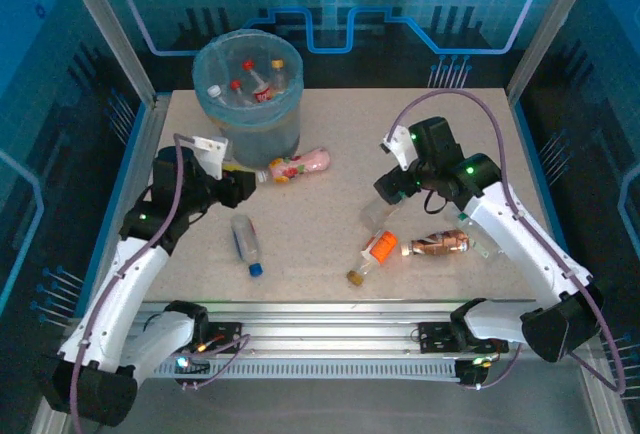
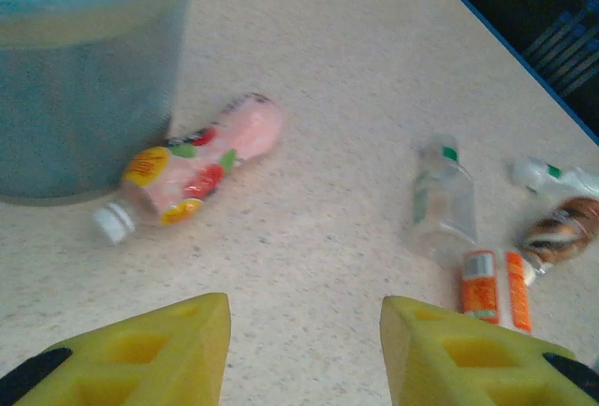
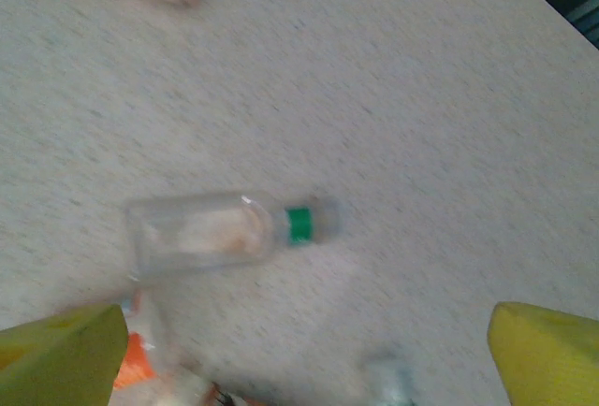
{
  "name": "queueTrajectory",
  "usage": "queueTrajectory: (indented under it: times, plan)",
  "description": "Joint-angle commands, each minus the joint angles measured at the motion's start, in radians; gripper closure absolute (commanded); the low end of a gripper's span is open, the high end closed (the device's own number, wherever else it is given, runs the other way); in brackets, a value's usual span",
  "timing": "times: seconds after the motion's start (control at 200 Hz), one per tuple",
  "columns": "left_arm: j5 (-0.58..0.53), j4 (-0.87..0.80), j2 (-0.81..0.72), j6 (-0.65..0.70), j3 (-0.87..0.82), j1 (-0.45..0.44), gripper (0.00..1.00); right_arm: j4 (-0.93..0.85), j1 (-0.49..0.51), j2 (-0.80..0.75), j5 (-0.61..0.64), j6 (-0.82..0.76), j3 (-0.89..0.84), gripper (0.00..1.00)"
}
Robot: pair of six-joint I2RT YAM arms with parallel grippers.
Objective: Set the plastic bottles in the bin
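Speckled tabletop (image 1: 480, 134): right gripper (image 3: 304, 355), jaws wide apart, should shift left and straddle the clear bottle (image 3: 201, 233) just ahead.

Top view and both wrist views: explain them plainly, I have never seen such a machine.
Two robot arms are bolted at the near edge of a table. The top picture looks down from above and behind them; the other two come from a camera on each wrist, the yellow tips being that arm's claw. The left claw and right claw are open and empty. On the table lie a pink bottle, a blue-capped bottle, a clear bottle, an orange bottle and a brown bottle. The bin holds more.
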Motion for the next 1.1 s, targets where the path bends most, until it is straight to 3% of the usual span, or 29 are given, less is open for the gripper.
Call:
queueTrajectory:
  times: [0.0,0.075,0.185,0.255,0.35,0.555,0.79,1.09]
  plan:
    - [0.049,0.032,0.033,0.042,0.009,-0.056,0.51,-0.119,-0.044,-0.027,0.132,-0.029,-0.035,0.00]
    - [0.049,0.009,0.075,0.075,0.040,-0.080,0.50,-0.106,-0.044,-0.047,0.082,-0.047,-0.065,0.00]
    - [0.016,0.008,0.115,0.070,0.069,-0.084,0.49,-0.006,-0.019,-0.078,-0.150,-0.121,-0.114,0.03]
    - [-0.040,0.010,0.136,0.044,0.080,-0.083,0.49,0.100,0.011,-0.077,-0.233,-0.168,-0.147,0.03]
    - [-0.123,-0.021,0.165,0.004,0.108,-0.083,0.38,0.232,0.032,-0.020,-0.271,-0.199,-0.149,0.02]
    - [-0.264,-0.071,0.203,-0.107,0.130,-0.073,0.33,0.342,0.077,0.270,-0.322,-0.328,0.024,0.00]
    - [-0.204,-0.004,0.246,-0.327,0.086,0.000,0.32,0.397,0.115,0.610,-0.417,-0.423,0.294,0.00]
    - [-0.235,0.030,0.244,-0.336,0.112,0.057,0.32,0.414,0.129,0.933,-0.463,-0.504,0.540,0.00]
